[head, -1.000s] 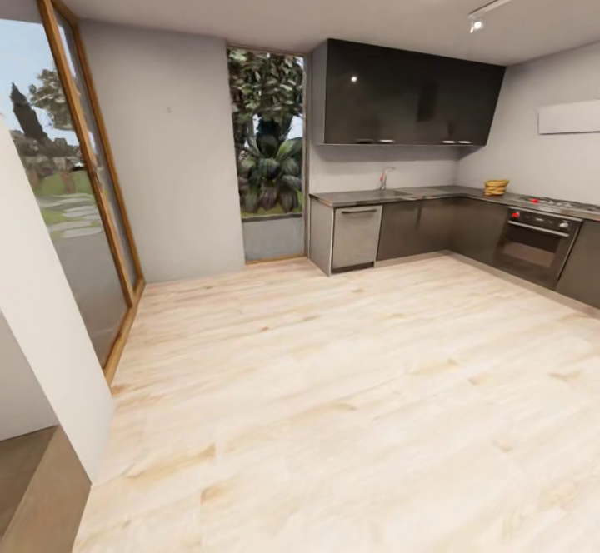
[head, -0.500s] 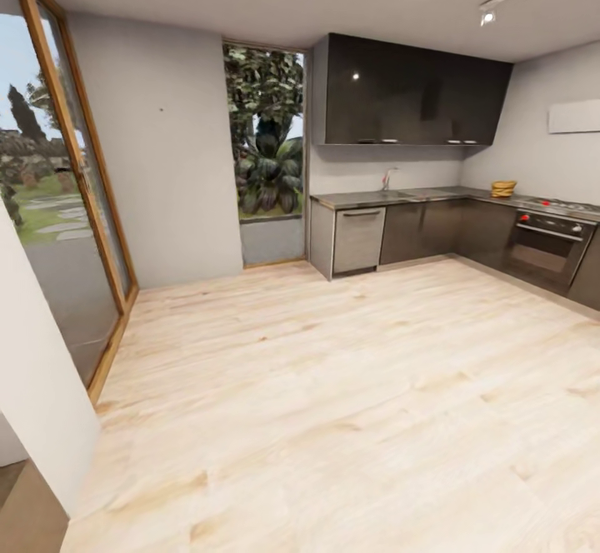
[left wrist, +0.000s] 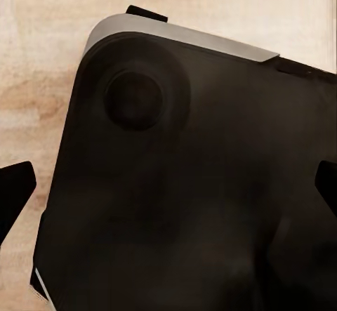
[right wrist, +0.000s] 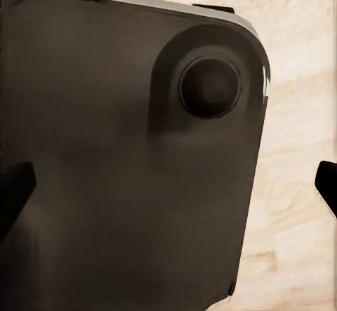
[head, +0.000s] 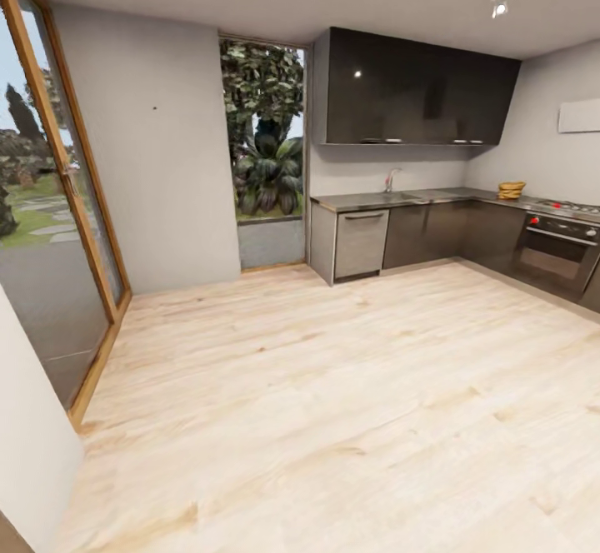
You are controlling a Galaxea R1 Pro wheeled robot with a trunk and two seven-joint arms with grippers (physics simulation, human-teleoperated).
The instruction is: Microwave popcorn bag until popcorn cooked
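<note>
While the countertop sits far across the floor, nothing is grasped; both grippers spread, everything remains.

Pale blond streaked wooden floor; grey glossy countertop over dark brown cabinets; glossy black upper cabinets; red-knobbed dark oven; grey walls.

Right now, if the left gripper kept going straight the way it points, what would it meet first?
Most likely the robot's own dark base: the left wrist view looks along the open fingers straight at that black rounded panel, with the wooden floor beyond its edge. How far off the base lies is unclear.
</note>
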